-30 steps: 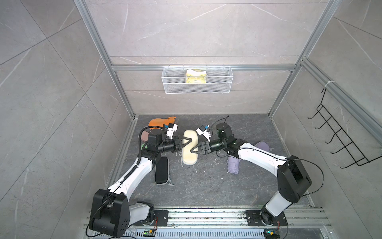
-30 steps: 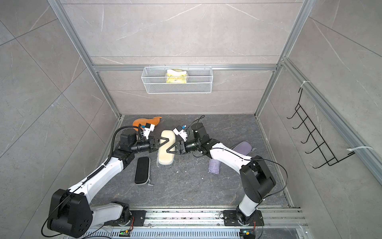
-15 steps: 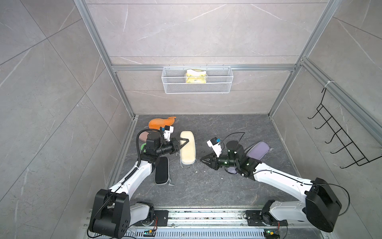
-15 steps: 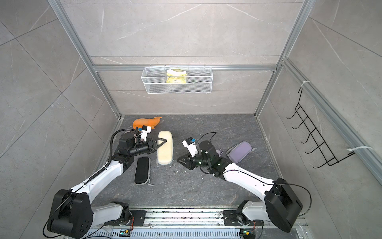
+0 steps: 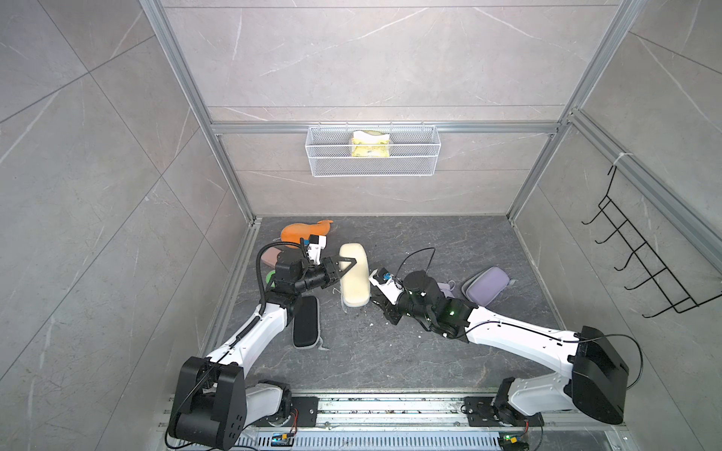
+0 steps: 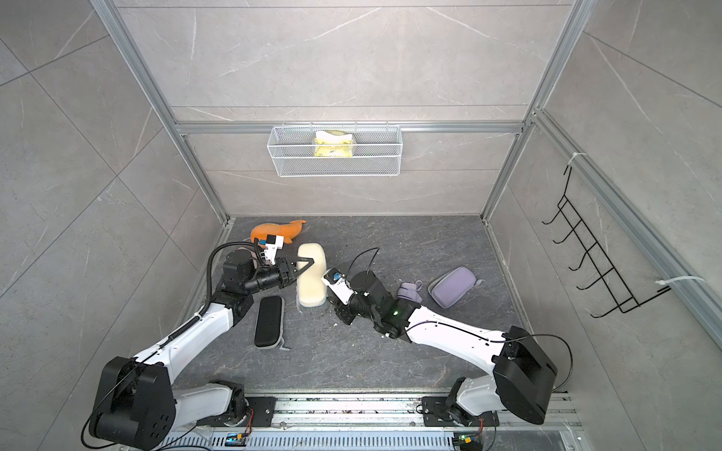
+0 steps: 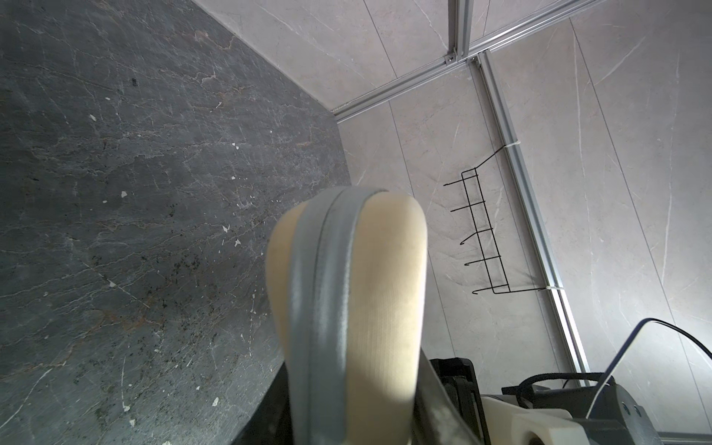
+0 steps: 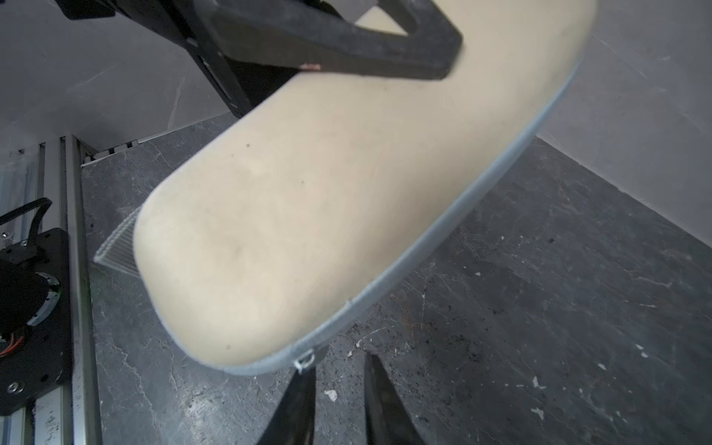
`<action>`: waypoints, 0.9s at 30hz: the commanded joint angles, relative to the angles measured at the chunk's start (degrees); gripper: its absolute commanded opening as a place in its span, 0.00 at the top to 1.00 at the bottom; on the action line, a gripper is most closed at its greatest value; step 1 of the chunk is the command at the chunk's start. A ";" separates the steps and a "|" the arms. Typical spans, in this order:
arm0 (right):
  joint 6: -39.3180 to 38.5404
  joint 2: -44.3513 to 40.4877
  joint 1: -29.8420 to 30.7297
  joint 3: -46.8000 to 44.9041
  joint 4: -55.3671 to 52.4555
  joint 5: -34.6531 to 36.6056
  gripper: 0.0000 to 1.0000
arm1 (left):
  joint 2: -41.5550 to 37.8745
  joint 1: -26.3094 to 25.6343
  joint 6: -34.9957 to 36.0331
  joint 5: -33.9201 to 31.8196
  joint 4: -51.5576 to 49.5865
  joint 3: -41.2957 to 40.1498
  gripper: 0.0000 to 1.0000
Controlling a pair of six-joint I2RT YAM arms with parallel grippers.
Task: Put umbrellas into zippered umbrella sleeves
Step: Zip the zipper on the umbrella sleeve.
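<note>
Cream sleeve (image 5: pixel 353 281) mid-frame is clamped by left tool (image 5: pixel 349 262); right tool (image 8: pixel 339 366), narrow and empty, should next take zip pull (image 8: pixel 305 362).

On the bench (image 5: pixel 429 242), the left sleeve (image 5: pixel 305 321) lies before the middle sleeve (image 5: pixel 353 287), just left of it. The right sleeve (image 5: pixel 486 286) is well apart rightward, with an umbrella (image 6: pixel 409 291) between them. A plush whale (image 5: pixel 299 232) sits behind, and a basket (image 5: pixel 373 168) hangs on the back wall.
</note>
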 commanded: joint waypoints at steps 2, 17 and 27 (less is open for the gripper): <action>-5.13 1.86 0.81 3.53 -1.15 0.44 0.78 | -1.03 -0.35 -0.80 1.68 5.32 0.25 0.86; -16.29 2.50 3.96 5.71 -2.61 3.79 0.77 | -0.32 -0.43 -0.40 2.37 4.36 0.56 0.89; -18.86 2.90 4.65 7.08 -2.13 6.48 0.78 | -0.26 -0.52 -0.35 2.42 4.35 0.05 0.90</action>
